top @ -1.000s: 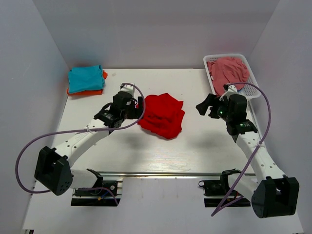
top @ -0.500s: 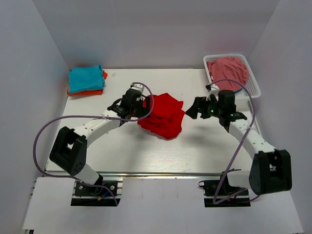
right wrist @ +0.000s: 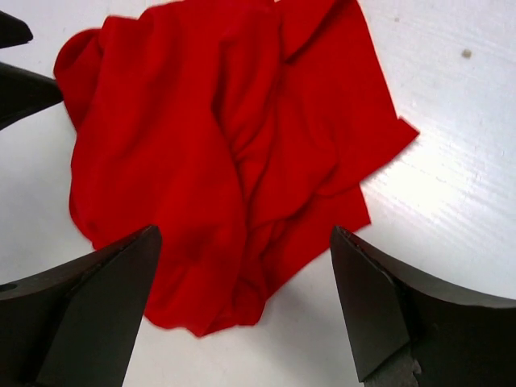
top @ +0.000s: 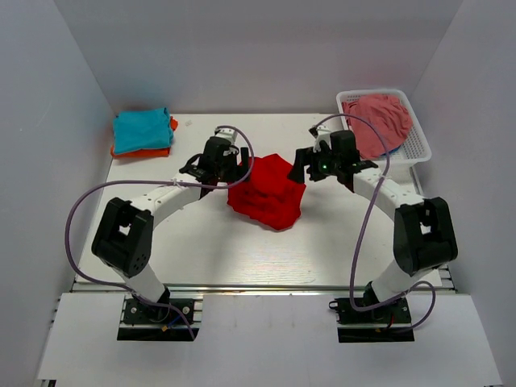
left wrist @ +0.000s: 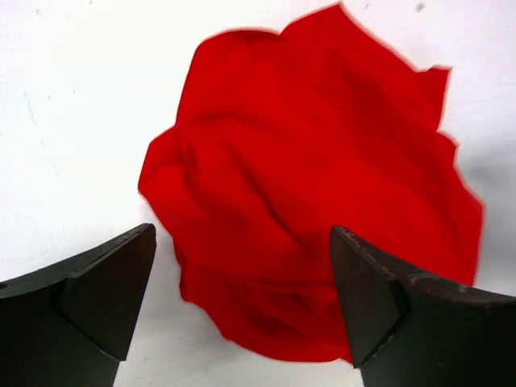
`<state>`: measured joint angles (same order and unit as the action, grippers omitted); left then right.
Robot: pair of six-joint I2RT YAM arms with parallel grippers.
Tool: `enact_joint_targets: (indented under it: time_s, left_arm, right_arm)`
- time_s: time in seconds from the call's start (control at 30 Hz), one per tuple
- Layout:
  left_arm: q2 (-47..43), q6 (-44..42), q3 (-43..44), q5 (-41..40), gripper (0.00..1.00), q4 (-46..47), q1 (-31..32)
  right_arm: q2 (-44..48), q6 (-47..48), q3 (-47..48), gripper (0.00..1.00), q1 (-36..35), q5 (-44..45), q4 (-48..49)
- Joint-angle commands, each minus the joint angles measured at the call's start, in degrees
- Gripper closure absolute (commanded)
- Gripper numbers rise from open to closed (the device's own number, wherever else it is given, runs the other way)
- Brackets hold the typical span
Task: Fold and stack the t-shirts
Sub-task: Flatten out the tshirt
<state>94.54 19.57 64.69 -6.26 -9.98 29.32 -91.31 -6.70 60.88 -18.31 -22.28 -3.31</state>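
Observation:
A crumpled bright red t-shirt (top: 268,192) (left wrist: 314,201) (right wrist: 218,153) lies in a heap mid-table. My left gripper (top: 234,169) (left wrist: 242,302) hovers at the heap's left edge, jaws wide open, with the cloth's near edge between and below the fingertips, not pinched. At the heap's upper right corner my right gripper (top: 300,168) (right wrist: 246,310) is open too, and holds nothing. A teal t-shirt (top: 141,129) lies folded on an orange one (top: 161,151) at the back left.
A white basket (top: 415,133) at the back right holds a pink crumpled garment (top: 377,113). Grey walls close in the white table (top: 242,250) on the left, back and right. Both arms' purple cables loop over the table.
Both arms have reached in from the sides toward the red t-shirt. Their open grippers now stand at its left and upper right edges. The shirt itself has not moved.

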Motion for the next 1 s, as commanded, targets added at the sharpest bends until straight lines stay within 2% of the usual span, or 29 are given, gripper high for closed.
enact_joint_targets:
  time_s: [0.0,0.07,0.2,0.23,0.3,0.33,0.43,0.47,0.5,0.53,0.57,0.67,0.7,0.77,0.83,0.97]
  left_arm:
    - [1.08,1.08,2.02,4.67,0.06,4.17,-1.02]
    - [3.62,1.08,2.72,7.48,0.11,4.18,-1.54]
    - [8.11,1.08,6.14,11.79,0.31,2.95,-1.55]
    - [8.81,1.08,6.15,12.58,0.41,1.82,-1.55]
    - [9.34,1.08,7.03,13.2,0.54,1.28,-1.55]
    - [9.34,1.08,7.03,13.21,0.69,1.28,-1.55]
    - [8.21,1.08,7.03,12.51,1.0,1.28,-1.55]
    - [6.9,1.69,6.42,11.98,1.0,1.8,-1.55]
    - [6.88,1.7,5.63,11.97,1.0,1.8,-1.55]
    - [6.19,1.7,5.63,11.97,1.0,1.8,-1.55]
    - [4.88,1.7,4.15,11.45,1.0,2.67,-1.55]
    - [2.5,1.7,2.03,11.45,1.0,4.61,-1.55]
    - [0.92,1.7,1.5,10.75,1.0,4.62,-1.55]
    - [-0.67,1.17,-0.08,10.14,1.0,6.28,-1.55]
    - [-2.86,0.64,-1.14,9.61,1.0,7.07,-1.55]
    - [-5.59,0.03,-2.54,9.6,1.0,7.6,-1.55]
  right_arm:
    - [-3.68,1.34,5.2,0.1,-1.46,2.77,0.06]
    - [-5.71,0.99,7.48,0.1,-2.35,2.86,-0.03]
    - [-9.84,0.2,10.04,0.11,-3.58,2.86,-0.12]
    - [-10.81,-0.15,10.48,0.11,-4.1,2.95,-0.03]
    - [-11.87,-0.59,12.15,0.11,-4.46,2.86,-0.03]
    - [-13.18,-0.77,13.02,0.11,-4.81,2.77,0.15]
    - [-14.68,-1.12,14.61,0.17,-5.77,1.2,1.02]
    - [-15.65,-1.21,15.22,0.24,-6.12,0.67,1.29]
    - [-15.66,-1.21,15.23,0.24,-6.56,0.66,1.81]
    - [-16.18,-1.39,16.01,0.3,-6.74,0.23,2.17]
    - [-16.79,-1.82,16.28,0.46,-6.92,0.48,2.34]
    - [-18.46,-1.91,17.78,0.75,-7.36,0.31,2.69]
    - [-18.64,-1.48,19.0,0.75,-7.36,0.31,2.44]
    - [-19.69,-0.43,20.58,0.83,-7.27,1.01,0.86]
    - [-19.96,0.1,21.21,0.98,-7.45,1.19,0.15]
    - [-18.99,0.28,20.51,1.0,-7.36,-0.04,0.23]
